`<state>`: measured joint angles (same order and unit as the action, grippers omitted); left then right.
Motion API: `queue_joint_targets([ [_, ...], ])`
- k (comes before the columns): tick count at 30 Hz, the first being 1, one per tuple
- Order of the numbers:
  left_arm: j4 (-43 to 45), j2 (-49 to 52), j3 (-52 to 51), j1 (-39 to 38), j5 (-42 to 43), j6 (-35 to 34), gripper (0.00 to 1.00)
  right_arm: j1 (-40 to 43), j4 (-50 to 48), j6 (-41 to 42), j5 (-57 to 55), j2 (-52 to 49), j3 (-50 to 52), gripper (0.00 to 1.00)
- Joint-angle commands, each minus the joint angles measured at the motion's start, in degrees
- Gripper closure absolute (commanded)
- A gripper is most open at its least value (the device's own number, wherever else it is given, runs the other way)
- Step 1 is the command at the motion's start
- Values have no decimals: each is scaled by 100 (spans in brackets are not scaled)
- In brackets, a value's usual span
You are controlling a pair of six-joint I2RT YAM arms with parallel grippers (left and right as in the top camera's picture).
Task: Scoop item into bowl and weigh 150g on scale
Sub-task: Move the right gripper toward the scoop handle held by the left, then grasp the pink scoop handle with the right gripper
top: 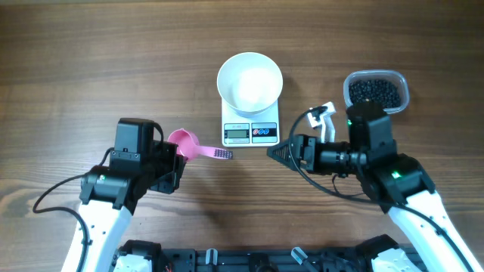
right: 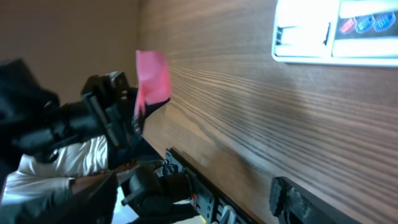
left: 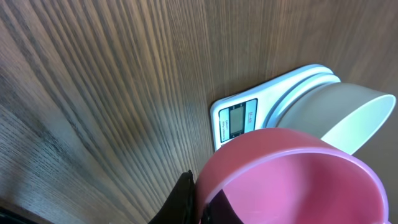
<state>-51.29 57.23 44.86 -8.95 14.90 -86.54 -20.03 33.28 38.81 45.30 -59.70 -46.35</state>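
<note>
Overhead: bright, even, diffuse light from above; the arms throw only soft, short shadows on the tabletop (top: 91, 60). Focus is sharp across the field. The inside of the bowl (top: 249, 79) is close to blown out. Left wrist: well lit, with a pale sheen across the wood grain; the grain lines fan and stretch toward the edges (wide-angle distortion). The pink scoop (left: 292, 180) sits close to the lens and is soft, while the scale (left: 239, 118) behind it is reasonably crisp. Right wrist: the poorest frame, soft and smeared throughout. The scale top is overexposed to flat white, the left side is dim, and the left arm (right: 62, 124) is dark with little detail.
</note>
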Motion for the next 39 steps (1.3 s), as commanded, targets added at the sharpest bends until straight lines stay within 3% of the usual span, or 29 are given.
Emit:
queue_joint_targets([
  [1,11,120,-28,-33,-59,-168,96,-120,-192,72,140,-234,-79,11],
  [5,13,238,-28,-31,-66,-444,96,-271,-811,-798,1257,-400,-79,11],
  [14,11,472,-28,-33,-188,-623,96,-339,-1508,-243,1043,-533,-79,14],
  [19,33,472,-28,-31,-195,-979,96,-538,-1659,-240,431,-625,-79,20],
  [23,98,472,-28,-33,-192,-970,96,-872,-1668,-144,9,-804,-79,33],
  [30,96,472,-28,-33,-192,-686,96,-1526,-2308,103,-225,-1110,-79,36],
  [39,98,472,-28,-33,61,-588,96,-2000,-2385,345,-1578,-1226,-79,39],
])
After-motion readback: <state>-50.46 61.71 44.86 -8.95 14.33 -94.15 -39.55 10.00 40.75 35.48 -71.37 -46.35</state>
